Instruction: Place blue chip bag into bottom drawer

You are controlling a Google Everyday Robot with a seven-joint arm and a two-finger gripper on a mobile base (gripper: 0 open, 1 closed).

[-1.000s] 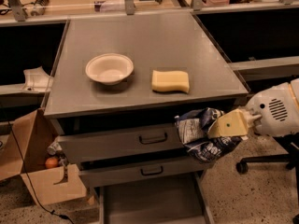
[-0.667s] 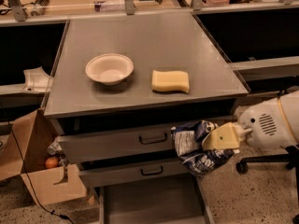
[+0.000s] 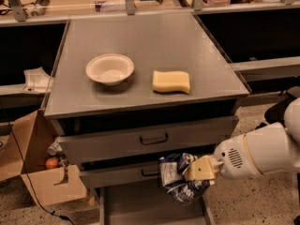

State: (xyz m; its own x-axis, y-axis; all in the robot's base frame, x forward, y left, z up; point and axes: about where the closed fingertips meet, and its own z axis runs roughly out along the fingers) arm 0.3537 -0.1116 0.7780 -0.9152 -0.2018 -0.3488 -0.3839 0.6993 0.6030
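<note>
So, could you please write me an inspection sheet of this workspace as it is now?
Surface: grey cabinet top, flat.
Job's things: blue chip bag held above the open bottom drawer, not yet in it.
Clutter: white bowl and yellow sponge on top, apart.
Grippers: gripper in front of the drawers, fingers shut on the bag.
Cables: black cable on the floor, left.
Surroundings: cardboard box left; desks behind.

The gripper (image 3: 193, 170) has come down and to the left, with the blue chip bag (image 3: 178, 187) clamped in it. A second ago both were level with the top drawer (image 3: 117, 143), near its right end. Now the bag hangs in front of the middle drawer (image 3: 117, 175), above the right side of the open bottom drawer (image 3: 140, 209) (the white arm (image 3: 262, 151) has dropped with it).
</note>
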